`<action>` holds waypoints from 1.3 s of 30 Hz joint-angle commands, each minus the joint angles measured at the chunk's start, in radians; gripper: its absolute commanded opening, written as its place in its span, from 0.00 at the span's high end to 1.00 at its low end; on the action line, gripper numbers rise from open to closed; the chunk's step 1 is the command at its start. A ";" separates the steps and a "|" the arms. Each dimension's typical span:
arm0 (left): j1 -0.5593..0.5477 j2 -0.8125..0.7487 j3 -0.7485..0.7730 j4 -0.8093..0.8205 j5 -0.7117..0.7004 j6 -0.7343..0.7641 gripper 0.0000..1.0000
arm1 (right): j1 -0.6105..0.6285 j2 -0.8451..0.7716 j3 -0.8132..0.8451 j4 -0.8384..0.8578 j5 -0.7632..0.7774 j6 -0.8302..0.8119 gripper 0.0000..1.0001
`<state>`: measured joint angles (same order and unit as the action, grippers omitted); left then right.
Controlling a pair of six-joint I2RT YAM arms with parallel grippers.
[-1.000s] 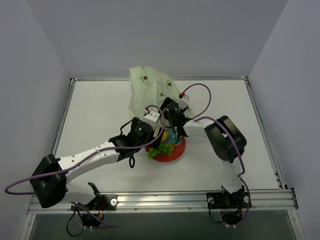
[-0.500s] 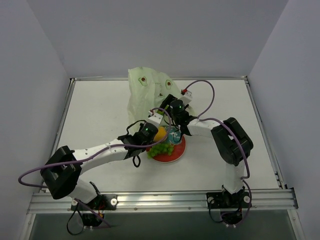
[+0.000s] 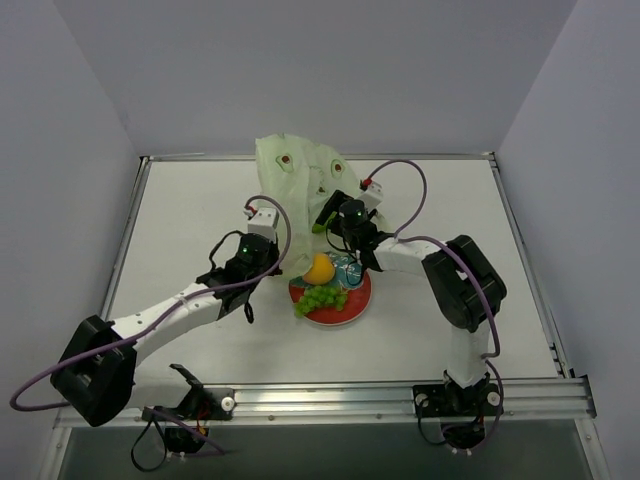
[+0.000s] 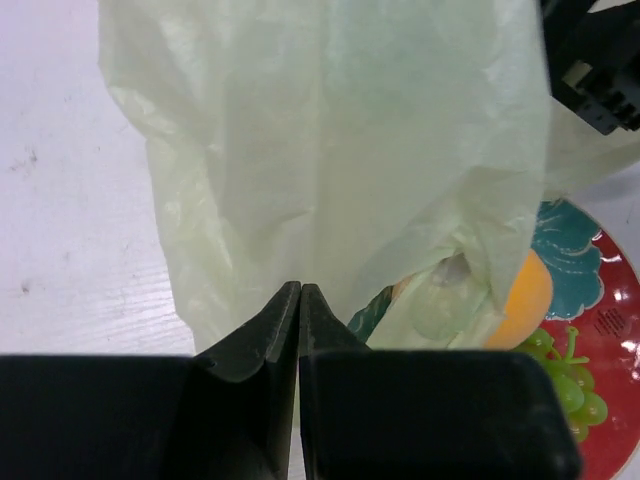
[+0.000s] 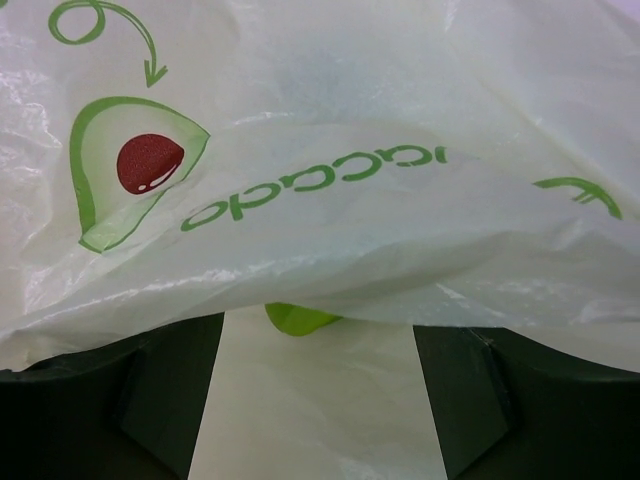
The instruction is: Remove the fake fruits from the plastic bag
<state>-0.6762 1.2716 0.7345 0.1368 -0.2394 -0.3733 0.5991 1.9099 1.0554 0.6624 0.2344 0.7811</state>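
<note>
Green plastic bag [image 5: 330,120] drapes over right end effector [image 5: 318,400].

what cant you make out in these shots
Left wrist: whether the shut left gripper truly pinches the plastic bag; tips meet right at its hem.
Right wrist: most of the bright green fruit, under a bag fold.
Top view: opening of the right gripper, too small and dark.

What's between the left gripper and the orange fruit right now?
The plastic bag: in the left wrist view its film hangs between the left gripper and the orange fruit, partly covering it.
</note>
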 commanded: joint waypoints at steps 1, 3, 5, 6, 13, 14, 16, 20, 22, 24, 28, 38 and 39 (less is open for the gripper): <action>0.067 -0.035 -0.046 0.140 0.161 -0.114 0.98 | 0.021 0.015 0.051 -0.030 0.083 0.033 0.29; 0.081 -0.041 -0.053 0.153 0.233 -0.141 0.98 | 0.028 0.029 0.070 -0.041 0.114 0.050 0.28; 0.081 -0.031 -0.038 0.149 0.310 -0.119 0.98 | 0.031 0.047 0.080 -0.037 0.120 0.069 0.28; 0.075 -0.032 -0.038 0.155 0.359 -0.104 0.95 | 0.030 0.052 0.084 -0.032 0.118 0.070 0.28; -0.028 -0.080 -0.008 0.103 0.264 -0.059 0.45 | 0.034 0.052 0.057 0.022 0.094 0.070 0.32; -0.052 -0.071 0.006 0.089 0.240 -0.053 0.37 | 0.033 0.048 0.048 0.025 0.085 0.066 0.32; -0.065 -0.032 0.041 0.051 0.184 -0.056 0.33 | 0.036 0.034 0.038 0.031 0.083 0.061 0.33; -0.074 0.031 0.077 0.040 0.042 -0.079 0.30 | 0.037 0.006 0.011 0.046 0.065 0.053 0.34; -0.077 0.083 0.092 0.050 0.006 -0.085 0.30 | 0.037 -0.005 -0.006 0.062 0.051 0.049 0.34; -0.075 0.119 0.115 0.082 -0.008 -0.087 0.30 | 0.041 -0.008 -0.021 0.069 0.040 0.049 0.34; -0.075 0.210 0.166 0.101 -0.037 -0.078 0.32 | 0.044 -0.018 -0.054 0.103 0.025 0.050 0.35; -0.020 0.074 0.079 0.210 0.015 -0.102 0.98 | 0.048 -0.003 -0.017 0.066 0.083 0.029 0.33; -0.007 0.055 0.063 0.252 0.047 -0.137 0.98 | 0.050 0.004 -0.005 0.048 0.094 0.035 0.31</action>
<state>-0.7227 1.4254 0.8169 0.2584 -0.2504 -0.4576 0.6376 1.9369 0.9901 0.7128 0.2638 0.8215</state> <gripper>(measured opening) 0.029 0.677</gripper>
